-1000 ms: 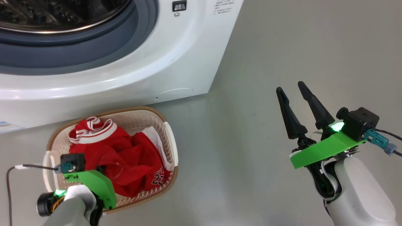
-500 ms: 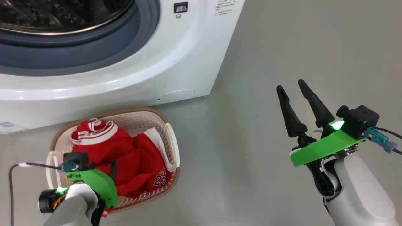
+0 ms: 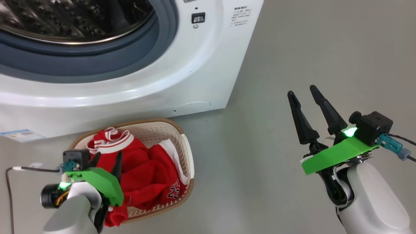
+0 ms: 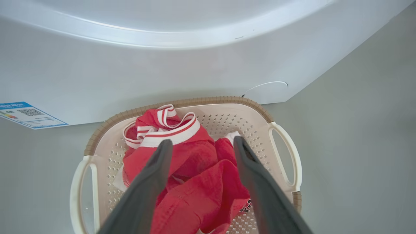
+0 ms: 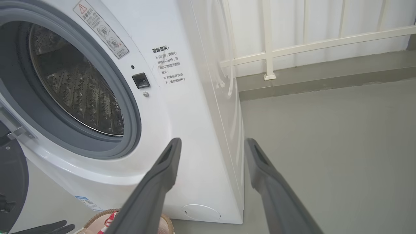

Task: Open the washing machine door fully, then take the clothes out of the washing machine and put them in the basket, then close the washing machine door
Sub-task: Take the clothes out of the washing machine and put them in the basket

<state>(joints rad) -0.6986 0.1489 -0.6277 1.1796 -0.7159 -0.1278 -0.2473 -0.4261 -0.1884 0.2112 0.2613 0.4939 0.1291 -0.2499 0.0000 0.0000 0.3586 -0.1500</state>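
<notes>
Washing machine: white front-loader, opening uncovered, steel drum and grey-blue seal on show.
Washing machine door: a black slice at the left edge of the right wrist view, swung clear of the opening.
Basket: on the floor, just in front of the machine's white panel.
Clothes: red heap with white trim, right there in the basket, number 23 showing; one fold spills over the near rim.
Left gripper: wide open over the clothes, dark fingers spread, nothing pinched.
Right gripper: open too and empty, above bare floor, well right of the basket.
Blue label: low on the panel, left of the basket.
</notes>
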